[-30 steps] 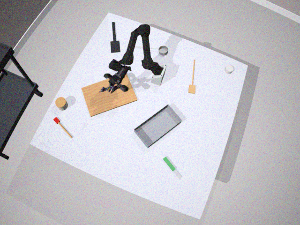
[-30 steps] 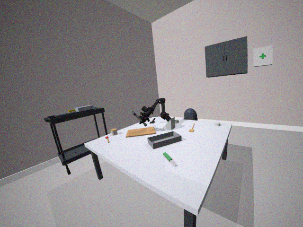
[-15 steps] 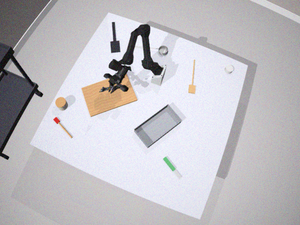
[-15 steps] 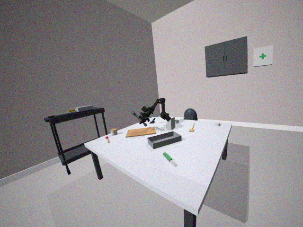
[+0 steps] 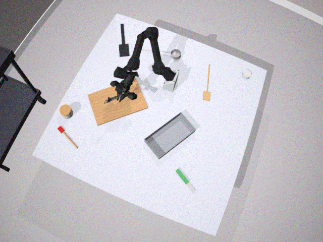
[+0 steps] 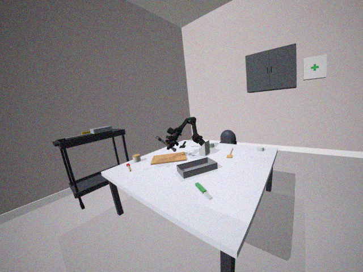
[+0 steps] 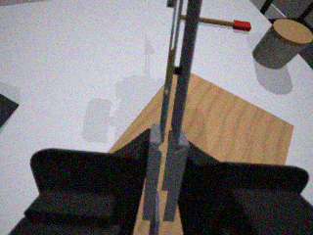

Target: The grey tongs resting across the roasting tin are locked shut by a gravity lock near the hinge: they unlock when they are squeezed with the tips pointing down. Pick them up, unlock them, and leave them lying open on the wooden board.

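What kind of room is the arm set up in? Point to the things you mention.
Probably a lab or workshop mocked up for kitchen tasks: a black utility cart [image 5: 24,75] [image 6: 96,136] and a green-cross sign [image 6: 314,67] beside kitchen things like the wooden board [image 5: 104,112] [image 6: 168,158] [image 7: 235,117].

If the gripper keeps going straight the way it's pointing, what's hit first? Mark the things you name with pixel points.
Probably the wooden board [image 5: 109,114] [image 6: 168,158] [image 7: 245,122], below the gripper [image 5: 120,98] [image 6: 170,147] [image 7: 159,134]. The held tongs' [image 5: 111,99] [image 6: 160,139] [image 7: 183,93] low end may touch before the fingers; the remaining height is unclear.
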